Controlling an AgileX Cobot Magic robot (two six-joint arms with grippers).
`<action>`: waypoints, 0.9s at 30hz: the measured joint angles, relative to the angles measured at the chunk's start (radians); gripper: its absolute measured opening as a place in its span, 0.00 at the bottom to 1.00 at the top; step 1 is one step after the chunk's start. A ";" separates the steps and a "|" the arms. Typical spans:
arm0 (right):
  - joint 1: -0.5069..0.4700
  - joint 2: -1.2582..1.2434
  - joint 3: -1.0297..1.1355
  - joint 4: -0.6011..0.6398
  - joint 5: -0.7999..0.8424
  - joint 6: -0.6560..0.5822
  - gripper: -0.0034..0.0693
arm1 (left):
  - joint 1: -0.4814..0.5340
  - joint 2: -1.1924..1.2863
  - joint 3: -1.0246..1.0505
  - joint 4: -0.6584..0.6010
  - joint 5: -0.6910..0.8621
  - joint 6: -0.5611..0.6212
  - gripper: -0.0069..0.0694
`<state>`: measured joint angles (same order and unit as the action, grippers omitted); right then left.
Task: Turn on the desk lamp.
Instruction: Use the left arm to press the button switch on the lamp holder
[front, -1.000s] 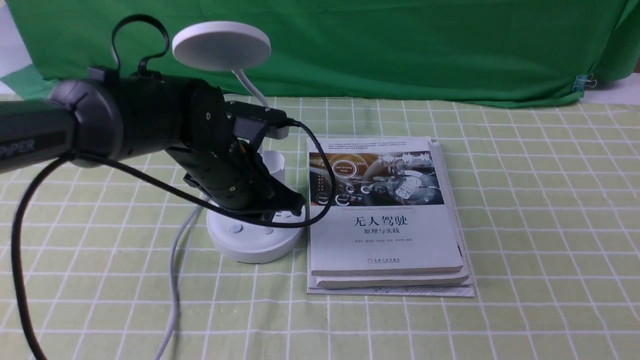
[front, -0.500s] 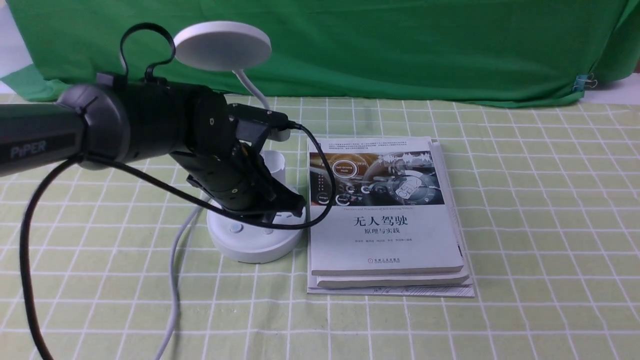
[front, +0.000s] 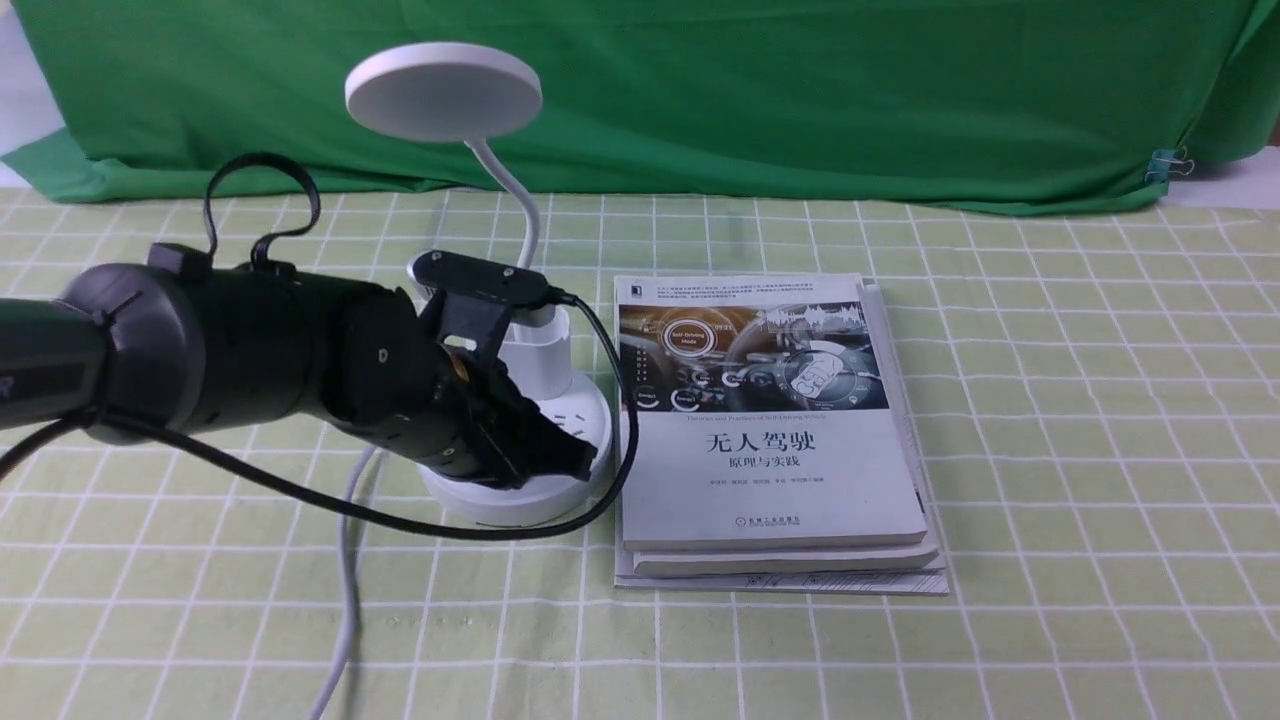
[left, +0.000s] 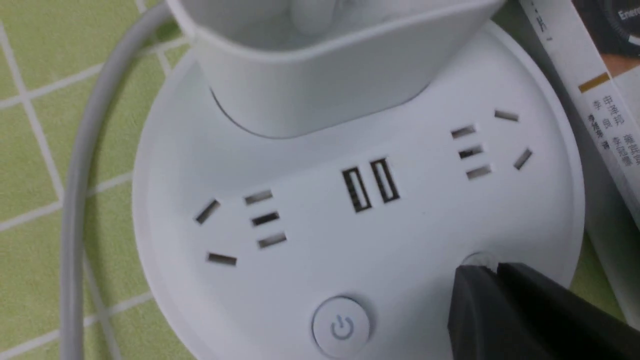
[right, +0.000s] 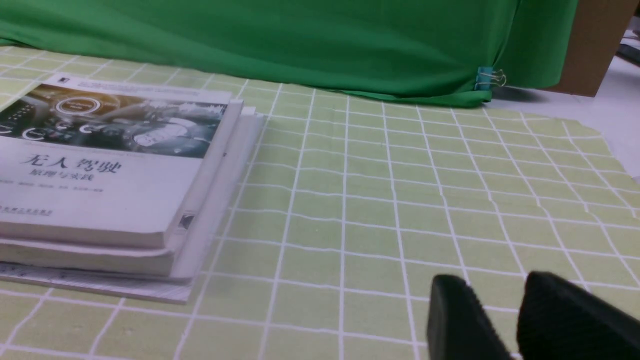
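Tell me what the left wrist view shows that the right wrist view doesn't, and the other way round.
Only left wrist: the lamp's round base with sockets, its power button, and the left gripper.
Only right wrist: the green cloth, a blue clip, and the right gripper.
Both: the book stack and checked tablecloth.

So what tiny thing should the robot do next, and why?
Maybe ease the left pincer gently down: its tips are together and partly cover one round button, and the lamp head looks unlit. I can't tell whether that button works the light.
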<state>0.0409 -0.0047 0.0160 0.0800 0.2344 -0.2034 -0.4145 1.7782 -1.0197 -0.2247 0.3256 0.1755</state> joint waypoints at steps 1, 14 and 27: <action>0.000 0.000 0.000 0.000 0.000 0.000 0.38 | 0.000 -0.003 0.000 -0.007 -0.003 -0.001 0.12; 0.000 0.000 0.000 0.000 0.000 0.000 0.38 | -0.001 -0.007 -0.070 -0.012 0.062 -0.009 0.12; 0.000 0.000 0.000 0.000 0.000 0.000 0.38 | -0.001 0.053 -0.079 0.002 0.064 -0.009 0.12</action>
<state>0.0409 -0.0047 0.0160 0.0800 0.2344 -0.2034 -0.4156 1.8312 -1.0983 -0.2223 0.3898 0.1663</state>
